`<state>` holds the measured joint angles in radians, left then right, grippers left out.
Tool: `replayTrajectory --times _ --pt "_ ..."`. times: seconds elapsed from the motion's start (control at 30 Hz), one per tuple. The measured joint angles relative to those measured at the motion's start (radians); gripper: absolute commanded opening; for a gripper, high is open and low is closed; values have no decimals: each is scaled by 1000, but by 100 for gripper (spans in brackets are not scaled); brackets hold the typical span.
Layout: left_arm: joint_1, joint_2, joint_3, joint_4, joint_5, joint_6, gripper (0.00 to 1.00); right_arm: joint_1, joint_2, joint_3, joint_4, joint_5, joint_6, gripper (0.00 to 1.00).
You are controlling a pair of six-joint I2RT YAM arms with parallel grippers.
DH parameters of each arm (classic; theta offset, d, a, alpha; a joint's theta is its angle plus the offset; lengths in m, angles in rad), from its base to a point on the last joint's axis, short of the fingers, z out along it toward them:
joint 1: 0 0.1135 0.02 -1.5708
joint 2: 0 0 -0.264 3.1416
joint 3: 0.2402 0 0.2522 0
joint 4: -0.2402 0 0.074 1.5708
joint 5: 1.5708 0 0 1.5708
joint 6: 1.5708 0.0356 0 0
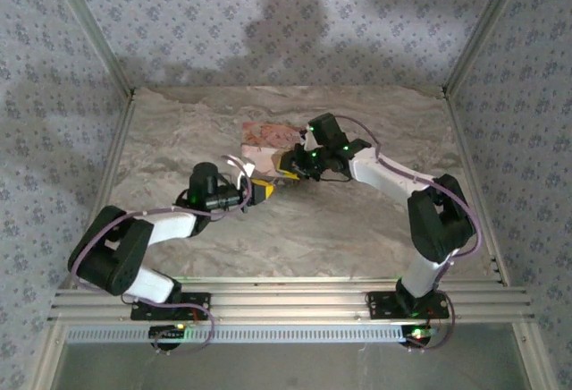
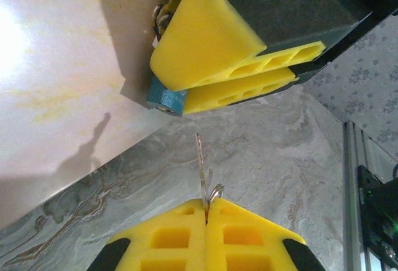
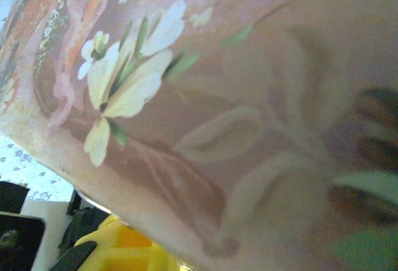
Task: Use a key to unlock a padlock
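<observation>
Metal padlock [image 2: 166,99] looks tiny, stiff, slippery; we are pinching its body in the right gripper [image 2: 180,89], while the left gripper [image 2: 205,212] is squeezing the thin key [image 2: 201,171].

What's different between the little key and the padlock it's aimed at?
The key is a thin silvery blade; the padlock is a chunkier block with a blue part. The key sticks out of the shut left jaws; the padlock sits clamped in the right jaws, beside the pink box. Both are small, held in yellow jaws, with a gap between them.
</observation>
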<state>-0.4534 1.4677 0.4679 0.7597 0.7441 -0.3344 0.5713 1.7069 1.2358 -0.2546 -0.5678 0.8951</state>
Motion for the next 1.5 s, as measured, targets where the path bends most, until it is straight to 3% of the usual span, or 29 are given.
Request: replayTrajectory --times 0.43,1.5 --pt "47 113 6 183 122 -98 0 -29 -32 -42 49 -54 37 0" --pt "26 165 68 174 156 -66 0 -35 -34 -42 50 -77 41 0"
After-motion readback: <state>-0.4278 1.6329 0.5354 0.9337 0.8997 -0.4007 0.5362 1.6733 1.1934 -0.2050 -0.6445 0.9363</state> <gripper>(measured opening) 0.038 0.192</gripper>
